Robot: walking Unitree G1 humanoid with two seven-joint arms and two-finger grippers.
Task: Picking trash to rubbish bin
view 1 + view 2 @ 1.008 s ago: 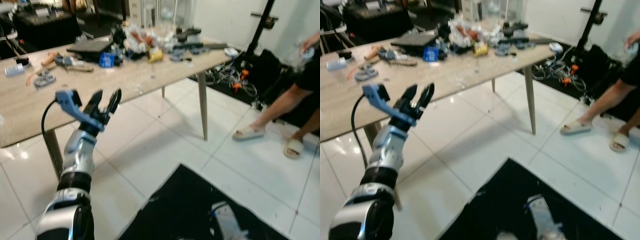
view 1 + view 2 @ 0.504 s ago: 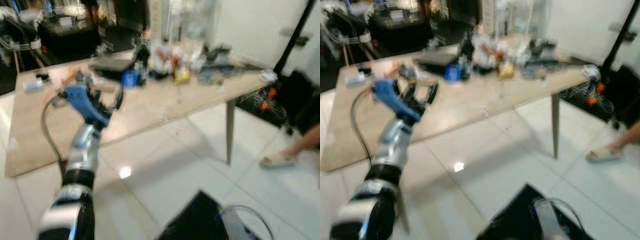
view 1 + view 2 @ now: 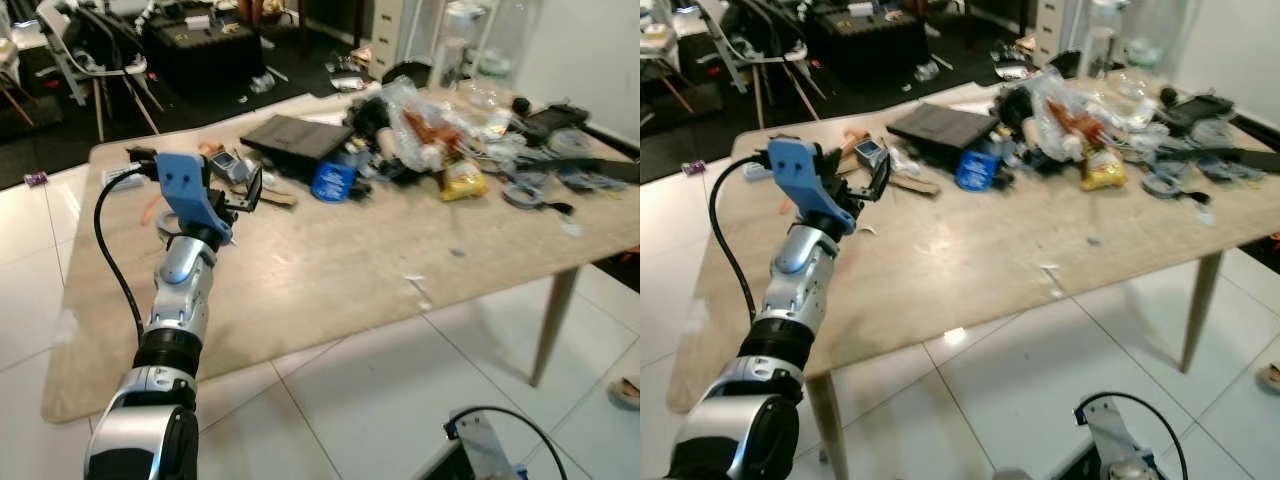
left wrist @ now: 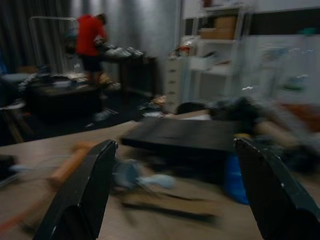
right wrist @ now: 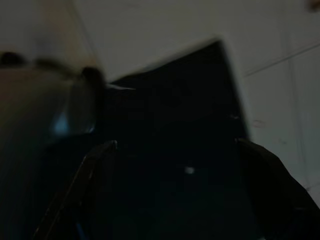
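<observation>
A heap of trash lies on the far part of the wooden table [image 3: 330, 270]: crumpled plastic bags and wrappers [image 3: 420, 125], a yellow snack bag [image 3: 460, 182] and a blue packet [image 3: 330, 182]. A small scrap [image 3: 415, 287] lies alone near the table's middle. My left gripper [image 3: 248, 192] is raised over the table's left part, short of the heap. It is open with nothing between its fingers [image 4: 95, 190]. In the left wrist view the blue packet [image 4: 234, 177] sits ahead, blurred. My right arm [image 3: 475, 450] hangs low, its gripper [image 5: 175, 145] open over a dark mat.
A black flat case [image 3: 300, 135] lies behind the blue packet, with tools and small items [image 3: 225, 165] near my left gripper. Dark boxes and chairs [image 3: 190, 40] stand beyond the table. A person in red [image 4: 89, 40] stands far back. White tile floor [image 3: 380, 380] lies below.
The camera has swung and come closer to the table, so the person's legs left the picture. My left gripper now stands over the tabletop instead of in front of its edge.
</observation>
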